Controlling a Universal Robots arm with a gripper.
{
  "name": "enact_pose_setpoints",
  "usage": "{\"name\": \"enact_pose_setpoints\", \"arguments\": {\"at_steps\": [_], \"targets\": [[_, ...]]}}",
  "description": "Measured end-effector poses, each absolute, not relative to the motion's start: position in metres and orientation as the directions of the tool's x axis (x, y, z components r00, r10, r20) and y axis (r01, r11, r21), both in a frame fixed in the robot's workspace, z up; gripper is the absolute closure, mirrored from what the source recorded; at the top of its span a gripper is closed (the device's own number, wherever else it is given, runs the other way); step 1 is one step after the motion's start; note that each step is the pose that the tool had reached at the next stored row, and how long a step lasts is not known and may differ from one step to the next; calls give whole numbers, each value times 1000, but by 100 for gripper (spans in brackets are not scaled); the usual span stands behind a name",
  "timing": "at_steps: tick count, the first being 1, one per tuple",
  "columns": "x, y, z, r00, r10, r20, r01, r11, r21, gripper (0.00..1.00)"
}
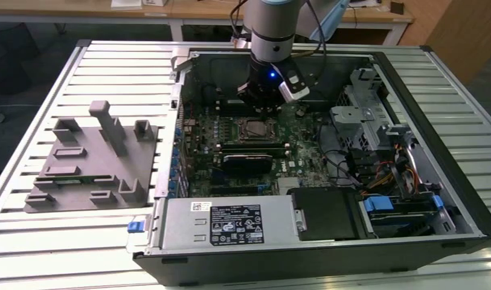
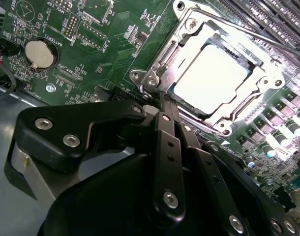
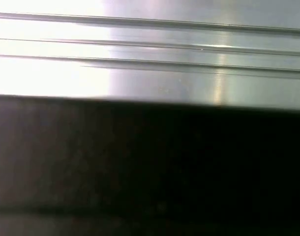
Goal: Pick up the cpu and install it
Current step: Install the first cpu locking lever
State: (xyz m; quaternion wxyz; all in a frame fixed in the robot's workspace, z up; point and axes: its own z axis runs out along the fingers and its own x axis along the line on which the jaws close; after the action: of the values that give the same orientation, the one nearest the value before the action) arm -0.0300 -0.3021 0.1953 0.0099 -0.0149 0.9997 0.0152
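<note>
Already one cpu (image 2: 213, 78) sits in its socket (image 2: 155, 73).

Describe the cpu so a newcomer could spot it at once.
Start at the open computer case on the slatted table, then the green motherboard inside. Below the gripper is a metal-framed socket; the cpu is the pale, flat square lying within that frame, brighter than anything around it.

- The exterior view looks down from the near side, high up, over the open computer case (image 1: 326, 151) on the slatted counter (image 1: 35, 241).
- The second wrist view sits close behind the hand (image 2: 162, 101), facing the CPU socket (image 2: 214, 73) on the motherboard (image 2: 91, 29); the exterior view shares this socket (image 1: 256, 128).
- The first wrist view faces pale metal ridges (image 3: 189, 49) at very close range.
</note>
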Motion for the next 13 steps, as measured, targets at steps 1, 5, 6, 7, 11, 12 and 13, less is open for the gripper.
{"name": "enact_pose_setpoints", "arguments": {"at_steps": [1, 5, 6, 7, 11, 12, 13], "targets": [[-30, -302, 195, -999, -29, -20, -30, 999, 32, 89], [-30, -302, 195, -999, -29, -20, -30, 999, 42, 89], [-30, -301, 195, -999, -29, -21, -30, 999, 44, 89], [-30, -302, 195, -999, -29, -21, -30, 999, 46, 89], [-30, -301, 197, -999, -29, -21, -30, 998, 51, 89], [-30, -301, 198, -999, -29, -21, -30, 998, 51, 89], [-30, -301, 201, -999, -29, -21, -30, 998, 50, 89]]}}
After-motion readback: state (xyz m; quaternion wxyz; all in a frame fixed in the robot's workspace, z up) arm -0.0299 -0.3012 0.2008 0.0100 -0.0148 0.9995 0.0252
